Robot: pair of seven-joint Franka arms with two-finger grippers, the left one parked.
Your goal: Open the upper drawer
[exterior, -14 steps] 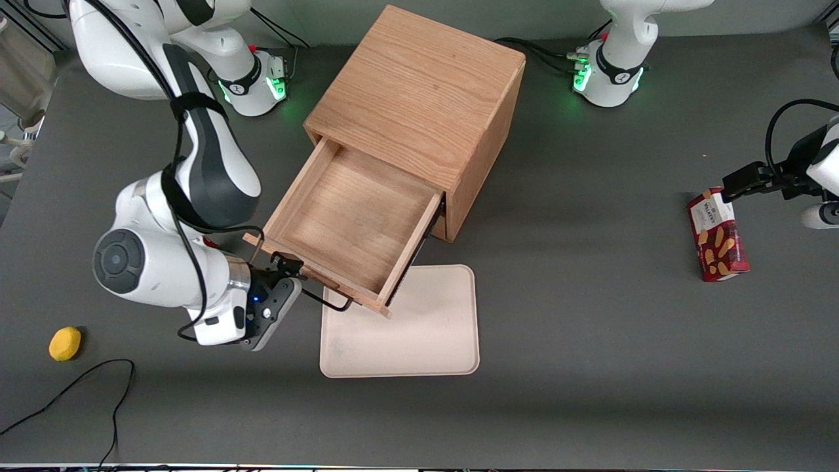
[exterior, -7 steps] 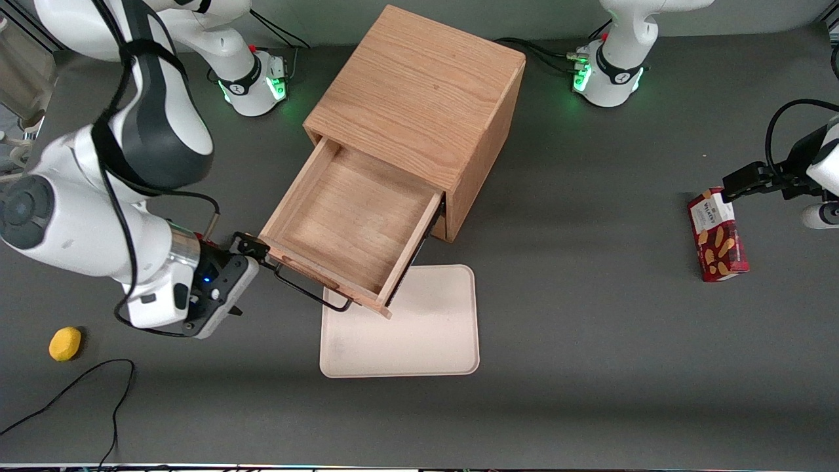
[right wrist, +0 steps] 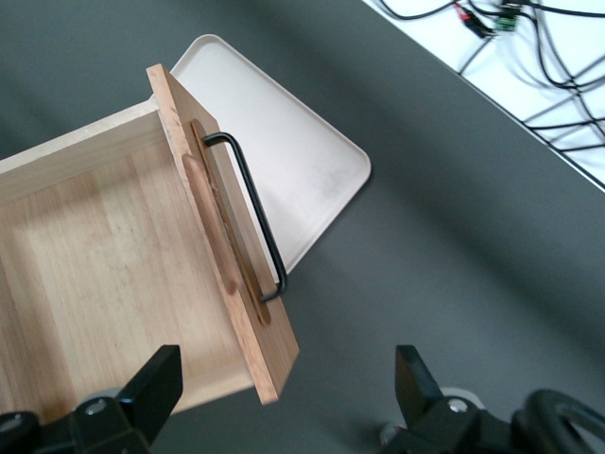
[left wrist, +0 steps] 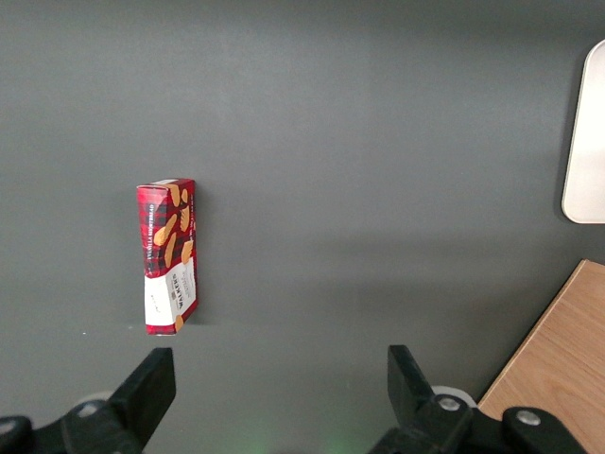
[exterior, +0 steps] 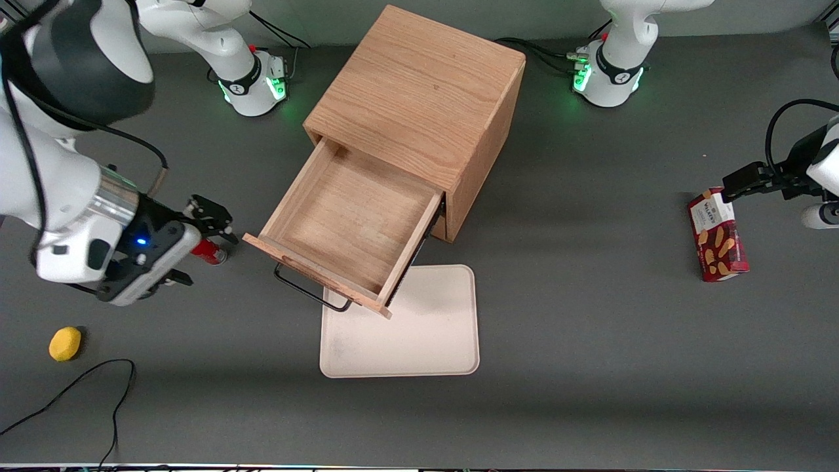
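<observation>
upper drawer (exterior: 354, 229) pulled out, gripper (exterior: 208, 226) beside, open

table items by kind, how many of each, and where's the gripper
Cabinet: 1, its upper drawer pulled out
Cream tray: 1
Red biscuit box: 1
Yellow round thing: 1
Small red thing: 1, partly hidden
Total: 5
The gripper is open, apart from the drawer's black handle, toward the working arm's end.

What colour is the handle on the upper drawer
Black, a thin metal bar handle on the light-oak upper drawer, clearest in the right wrist view. The open gripper is beside the drawer.
</observation>
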